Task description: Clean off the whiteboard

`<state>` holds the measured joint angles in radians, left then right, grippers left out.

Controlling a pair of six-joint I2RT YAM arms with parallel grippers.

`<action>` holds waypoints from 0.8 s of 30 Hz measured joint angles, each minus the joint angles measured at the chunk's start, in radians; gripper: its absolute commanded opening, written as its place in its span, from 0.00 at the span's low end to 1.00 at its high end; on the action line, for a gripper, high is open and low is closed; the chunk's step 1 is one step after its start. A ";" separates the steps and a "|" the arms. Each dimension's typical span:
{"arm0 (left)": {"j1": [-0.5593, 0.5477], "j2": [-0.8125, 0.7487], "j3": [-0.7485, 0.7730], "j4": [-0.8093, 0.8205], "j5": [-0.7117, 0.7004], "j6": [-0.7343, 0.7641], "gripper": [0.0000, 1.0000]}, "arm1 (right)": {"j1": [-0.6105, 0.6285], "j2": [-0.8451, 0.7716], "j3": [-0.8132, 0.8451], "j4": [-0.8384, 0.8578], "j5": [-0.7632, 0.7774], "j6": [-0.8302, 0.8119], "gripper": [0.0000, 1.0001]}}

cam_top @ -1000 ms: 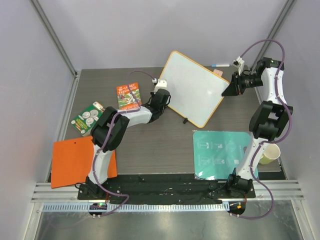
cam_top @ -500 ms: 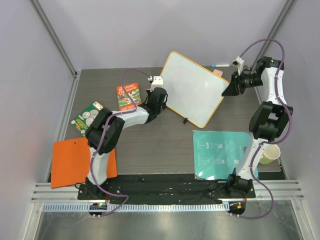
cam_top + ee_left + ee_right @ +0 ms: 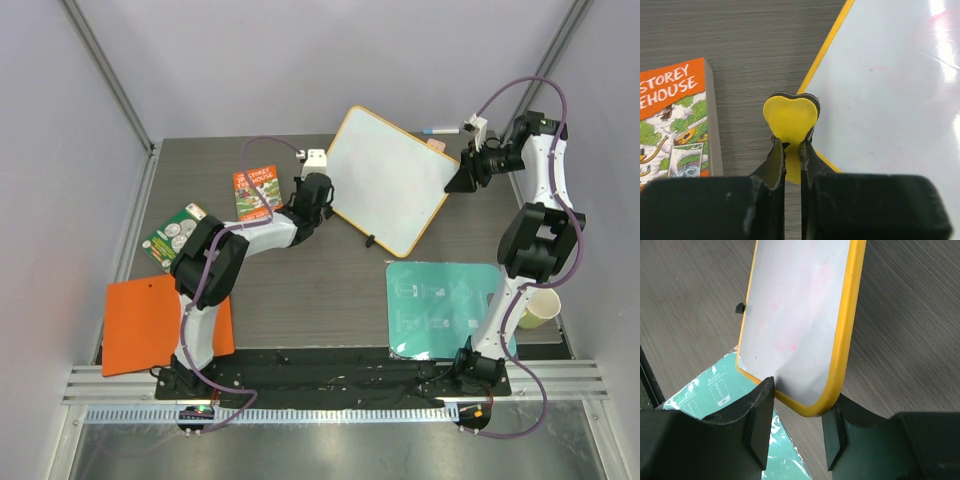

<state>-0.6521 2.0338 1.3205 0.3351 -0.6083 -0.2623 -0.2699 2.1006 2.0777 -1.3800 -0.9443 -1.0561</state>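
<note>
The whiteboard (image 3: 390,180) has a yellow rim and stands tilted at the back middle of the table. Faint pink marks show on its face in the right wrist view (image 3: 795,305). My left gripper (image 3: 322,188) is shut on a yellow heart-shaped eraser (image 3: 790,115). In the left wrist view, that gripper (image 3: 792,145) holds the eraser at the left rim of the board (image 3: 890,75). My right gripper (image 3: 456,182) is opening around the board's right corner. In the right wrist view, its fingers (image 3: 801,395) stand open on both sides of the rim.
An orange book (image 3: 257,192) lies just left of the eraser. A green card (image 3: 175,235) and an orange sheet (image 3: 150,320) lie at the left. A teal mat (image 3: 445,308) and a paper cup (image 3: 537,308) are at the right front. A marker (image 3: 440,130) lies behind the board.
My left gripper has moved up with the eraser, staying at the board's left rim. The board's top corner has shifted slightly right.
</note>
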 measured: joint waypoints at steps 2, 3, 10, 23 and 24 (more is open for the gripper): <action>0.000 0.000 0.000 0.014 0.037 -0.001 0.00 | 0.000 0.000 0.000 0.002 0.001 -0.003 0.45; 0.000 0.000 0.000 0.016 0.052 -0.003 0.00 | 0.000 0.000 0.000 0.003 0.001 -0.004 0.45; -0.018 0.021 0.020 -0.002 0.176 -0.022 0.00 | 0.000 0.000 0.000 0.004 0.004 -0.011 0.46; -0.051 0.079 0.071 -0.060 0.161 -0.097 0.00 | 0.000 0.000 0.000 0.011 0.005 -0.018 0.50; -0.051 0.082 0.079 -0.068 0.156 -0.099 0.00 | 0.000 0.000 0.000 0.012 0.005 -0.019 0.50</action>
<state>-0.7033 2.1155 1.3998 0.2672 -0.4526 -0.3614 -0.2699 2.1010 2.0777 -1.3682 -0.9390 -1.0752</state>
